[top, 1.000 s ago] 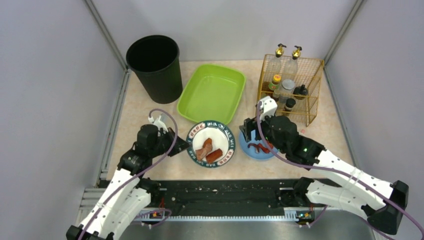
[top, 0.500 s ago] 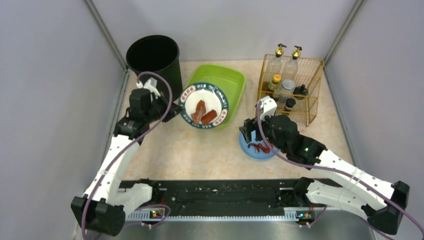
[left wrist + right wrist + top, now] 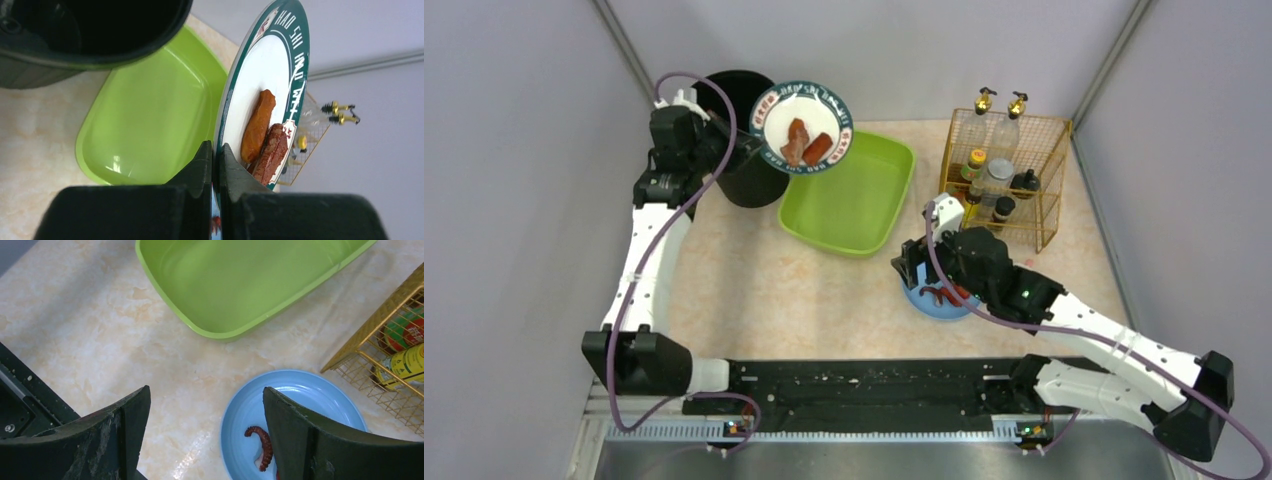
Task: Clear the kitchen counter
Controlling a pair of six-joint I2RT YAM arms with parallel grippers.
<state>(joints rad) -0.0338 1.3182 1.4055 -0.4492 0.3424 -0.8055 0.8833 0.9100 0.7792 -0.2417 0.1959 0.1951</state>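
Green-rimmed plate [image 3: 819,115] clamped edgewise in my left tool [image 3: 216,150]; I'd tip it squarely over the far-left corner bin [image 3: 759,180]. Right tool [image 3: 202,410] gapes empty.

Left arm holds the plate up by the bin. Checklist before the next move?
1. Left fingers shut on the rim of the green-rimmed white round plate: ok.
2. Two brown food pieces lying on the plate: ok.
3. Plate centred over the round black plastic bin: not ok. It hangs off the bin's right rim, partly above the green rectangular plastic tray.
4. Bin fill level: cannot tell, the interior is dark.
5. Right fingers open above the light blue round plate, apart from the left arm: ok.
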